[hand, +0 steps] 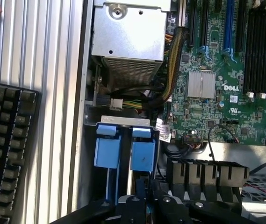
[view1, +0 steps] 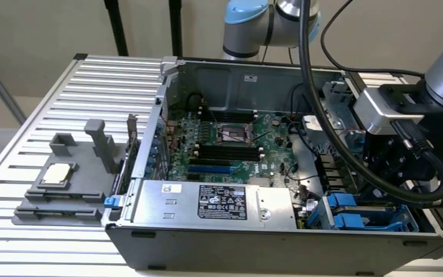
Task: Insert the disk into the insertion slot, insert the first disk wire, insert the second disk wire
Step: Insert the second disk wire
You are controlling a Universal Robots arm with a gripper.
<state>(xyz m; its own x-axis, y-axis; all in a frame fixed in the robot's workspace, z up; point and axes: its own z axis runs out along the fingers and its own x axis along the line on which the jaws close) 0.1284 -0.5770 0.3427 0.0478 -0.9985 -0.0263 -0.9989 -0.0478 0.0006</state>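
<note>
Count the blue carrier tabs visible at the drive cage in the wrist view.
2: one blue tab nearer the slatted table, one nearer the motherboard, side by side above the gripper. Others may be hidden.

Counted: one open computer case [view1: 283, 242], one motherboard [view1: 229, 144], one silver power supply [view1: 214, 202], two blue carrier tabs [hand: 108, 151], one black keyboard [hand: 4, 154], one grey fixture [view1: 67, 179].

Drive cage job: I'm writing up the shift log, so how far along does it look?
Looks done: two blue carriers sit in the drive cage, so the disk seems seated, though its body is hidden. In hand: the hand is closed down at the carriers, most likely on something thin that is hard to make out. Left: a white connector lies loose beside the cage, so the wiring seems undone.
</note>
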